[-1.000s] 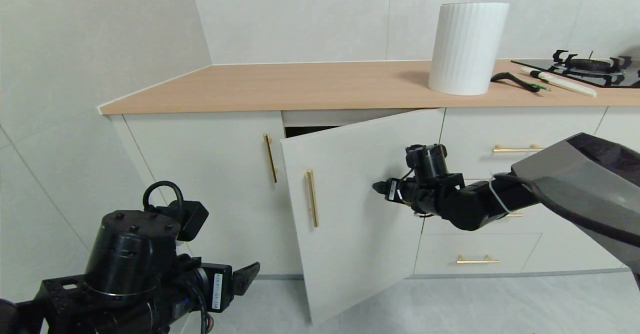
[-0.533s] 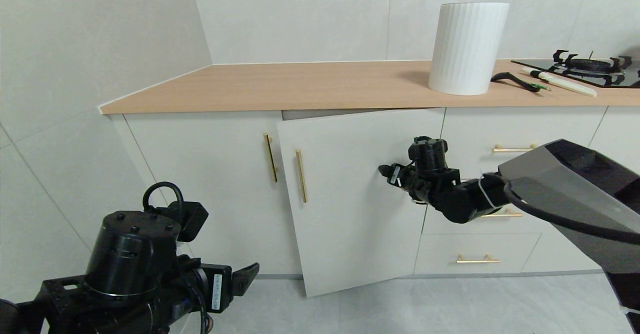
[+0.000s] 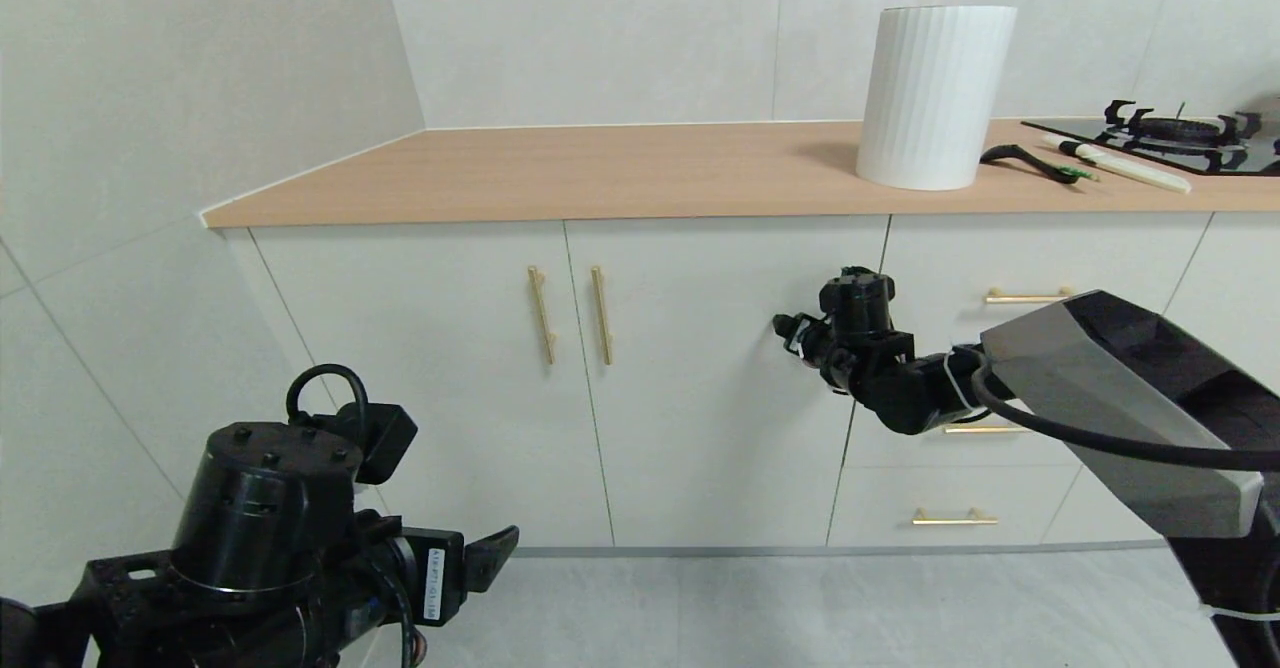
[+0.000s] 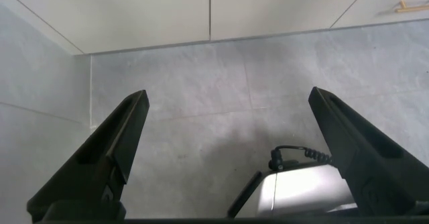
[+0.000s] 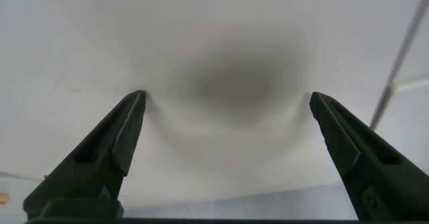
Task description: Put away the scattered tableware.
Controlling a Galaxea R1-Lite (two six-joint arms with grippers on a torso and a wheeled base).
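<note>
The white cabinet door (image 3: 715,378) with a gold handle (image 3: 601,314) stands flush with its neighbours. My right gripper (image 3: 787,330) is open, and both fingertips press against the door's face (image 5: 228,83), which spans the right wrist view. My left gripper (image 3: 490,553) hangs low at the left, open and holding nothing, over the grey floor (image 4: 221,123). On the wooden counter (image 3: 600,168) lie a black-handled utensil (image 3: 1030,161) and a white-handled one (image 3: 1125,166) beside a tall white ribbed container (image 3: 933,96).
A black gas hob (image 3: 1180,133) sits at the counter's far right. Drawers with gold handles (image 3: 1030,297) fill the cabinet to the right of the door. Tiled walls close the left side and the back.
The cabinet door swung from ajar to fully closed, with my right gripper following it in toward the cabinet. The left arm stayed still.
</note>
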